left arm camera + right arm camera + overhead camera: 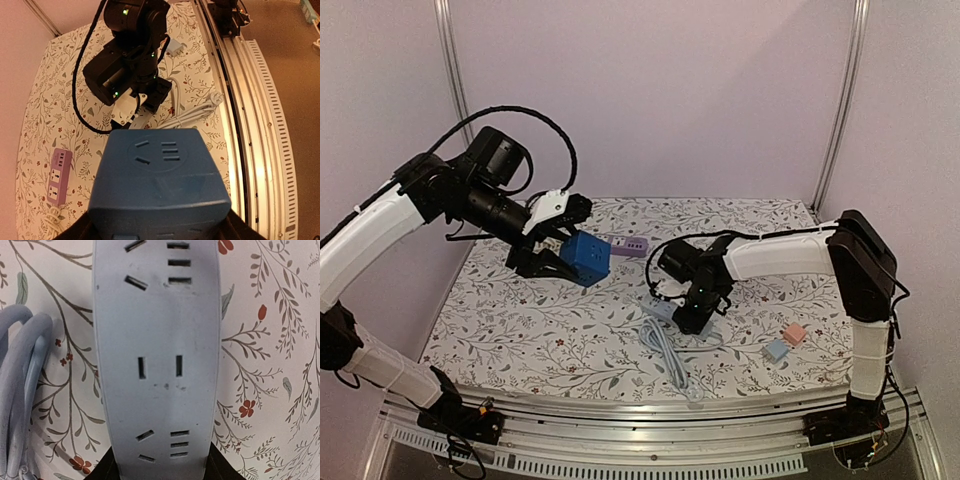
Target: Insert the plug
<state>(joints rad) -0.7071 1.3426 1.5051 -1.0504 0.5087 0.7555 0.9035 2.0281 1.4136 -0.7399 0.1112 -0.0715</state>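
Note:
My left gripper (555, 250) is shut on a blue cube socket block (585, 257), holding it above the back left of the table. In the left wrist view the block (160, 185) fills the lower frame between my fingers, its slotted face up. My right gripper (692, 318) is down at mid-table, shut on the end of a pale grey power strip (157, 350) that lies flat on the floral cloth. The strip's grey cord (665, 350) coils toward the front edge. Its plug end (216, 97) lies on the cloth near the rail.
A purple power strip (630, 246) lies at the back behind the blue block. A pink block (794, 334) and a small blue block (777, 350) sit at the front right. A metal rail (620, 410) runs along the near edge.

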